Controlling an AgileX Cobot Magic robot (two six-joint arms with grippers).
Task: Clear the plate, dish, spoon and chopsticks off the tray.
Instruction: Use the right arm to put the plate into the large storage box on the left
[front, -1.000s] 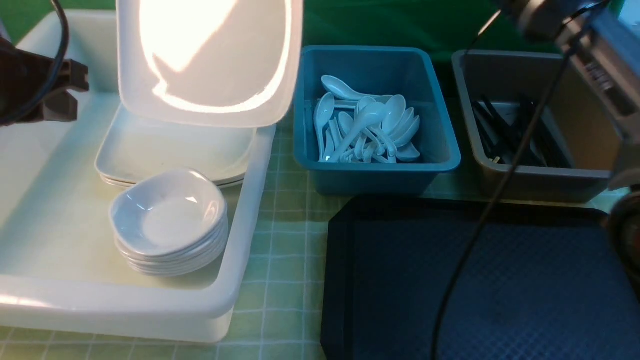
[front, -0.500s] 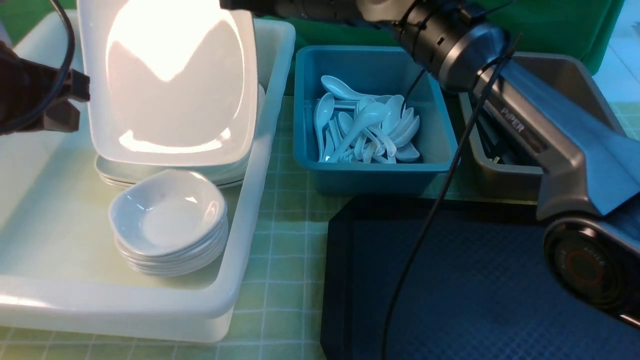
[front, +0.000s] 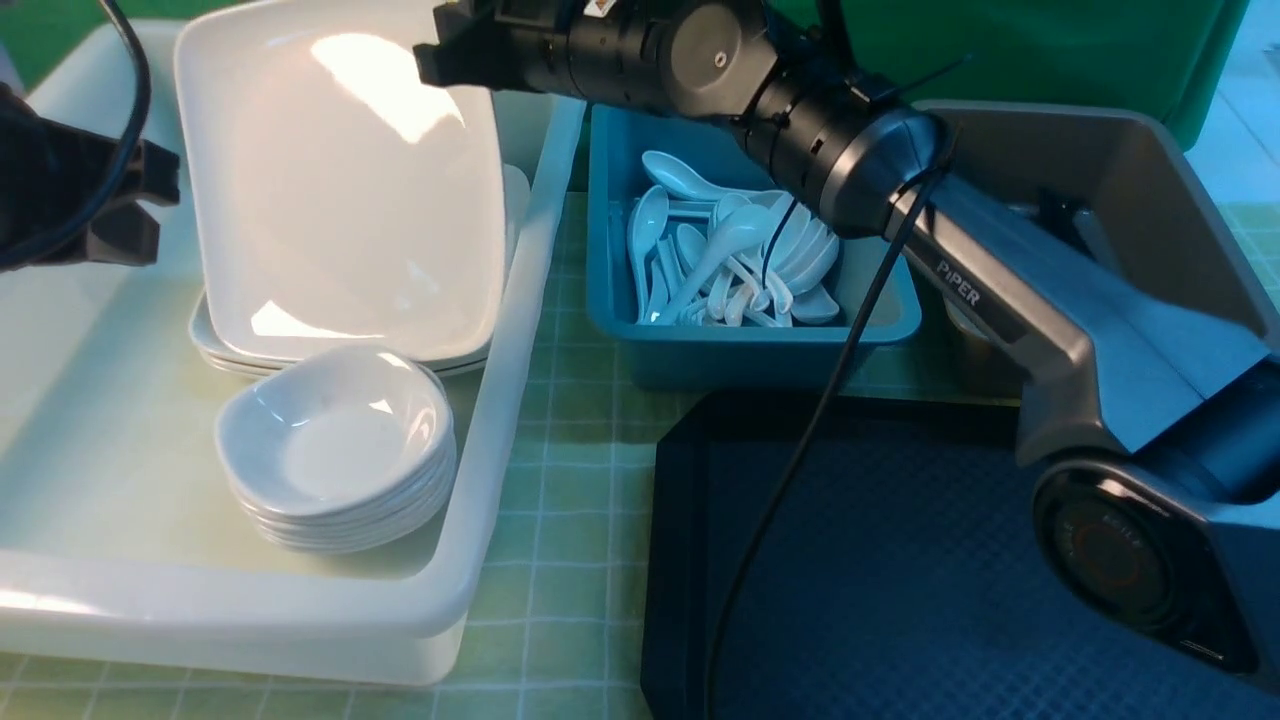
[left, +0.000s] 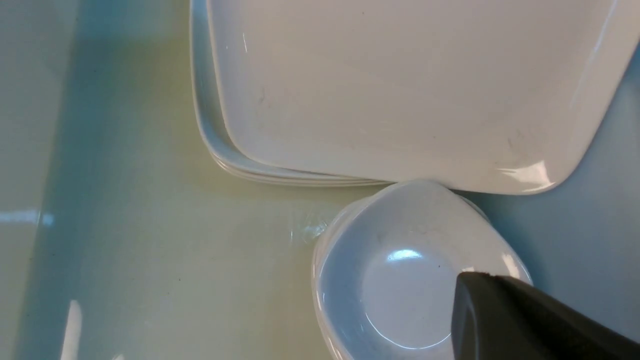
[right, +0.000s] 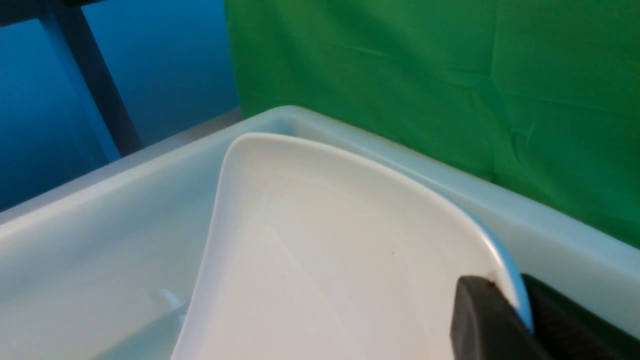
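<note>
The big white plate (front: 340, 190) was over the white tub (front: 510, 380), at about 10 o'clock in the front view. It was tilted. Its far edge was up high and its near edge was low, right at a stack of plates (front: 215, 345) inside the tub. I could not tell if it touched the stack.

The right claw (right: 517, 312) was pinched tight on the plate's rim at the high far corner, with one black finger on each side of the rim. The right arm reached across from 4 o'clock to get there.

A stack of small dishes (front: 335, 440) sat in the tub at 8 o'clock, just beside the stack of plates.

The left claw (front: 140, 195) hung over the tub at 9 o'clock and touched nothing. It was closed.

A blue bin (front: 750, 335) stood at 12 o'clock with a pile of white spoons (front: 730, 260) in it. A gray bin (front: 1130, 170) stood at 2 o'clock, partly hidden by the right arm. The black tray (front: 900, 600) lay at 5 o'clock on the bench (front: 580, 500), which had a green checked cloth on it.
</note>
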